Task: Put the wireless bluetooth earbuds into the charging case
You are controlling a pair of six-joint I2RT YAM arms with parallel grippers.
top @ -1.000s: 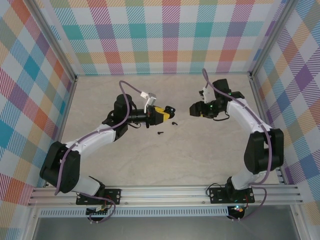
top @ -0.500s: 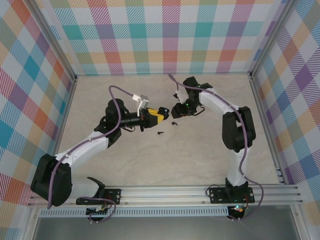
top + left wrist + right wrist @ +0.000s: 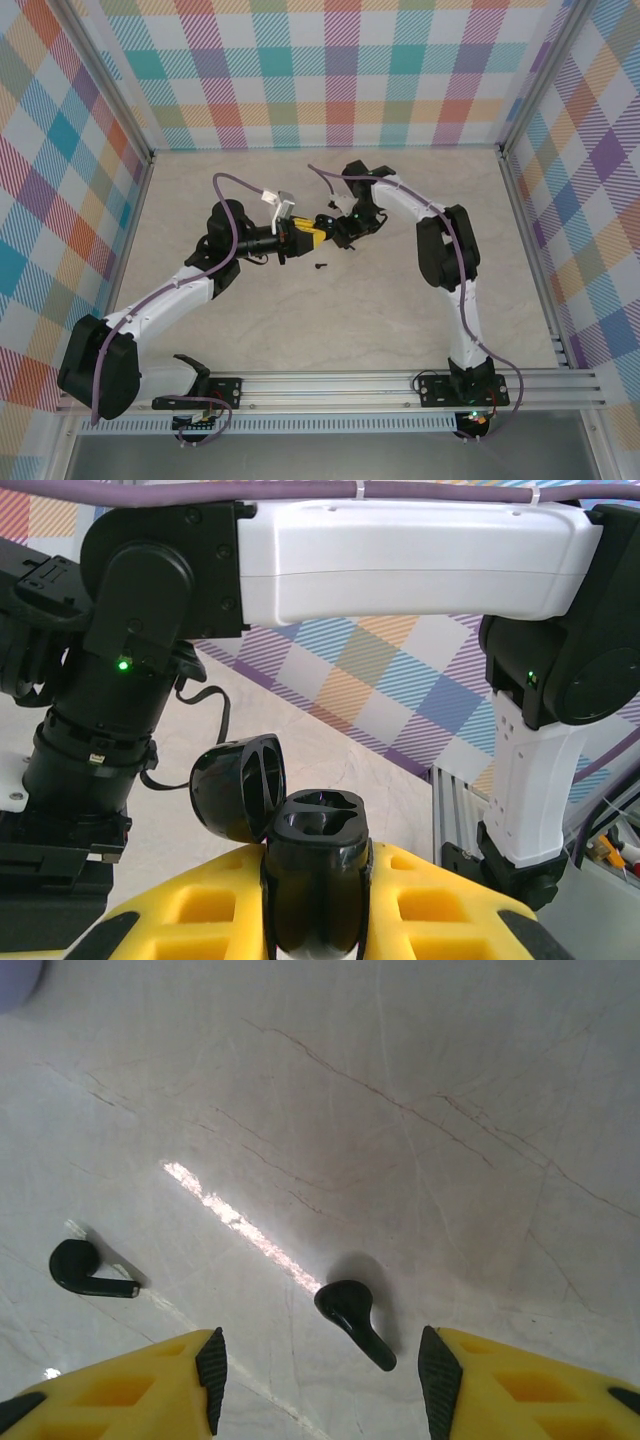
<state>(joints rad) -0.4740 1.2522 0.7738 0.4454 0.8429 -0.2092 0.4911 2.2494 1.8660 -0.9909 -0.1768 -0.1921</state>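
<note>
By the arm bases the marble table (image 3: pixel 330 330) lies bare, with free room on every side. Farther in, a glossy black earbud (image 3: pixel 355 1322) lies on its side between the right gripper's (image 3: pixel 320 1375) wide-spread jaws, untouched; a second earbud (image 3: pixel 88 1272) lies apart. Just beyond, the left gripper (image 3: pixel 315 920) clamps the black charging case (image 3: pixel 318 860), lid (image 3: pixel 240 785) swung open, both sockets empty. The plaid wall (image 3: pixel 330 80) stands well behind.

Left gripper (image 3: pixel 316 237) closed tight; right gripper (image 3: pixel 320 1365) points down, jaws apart.
</note>
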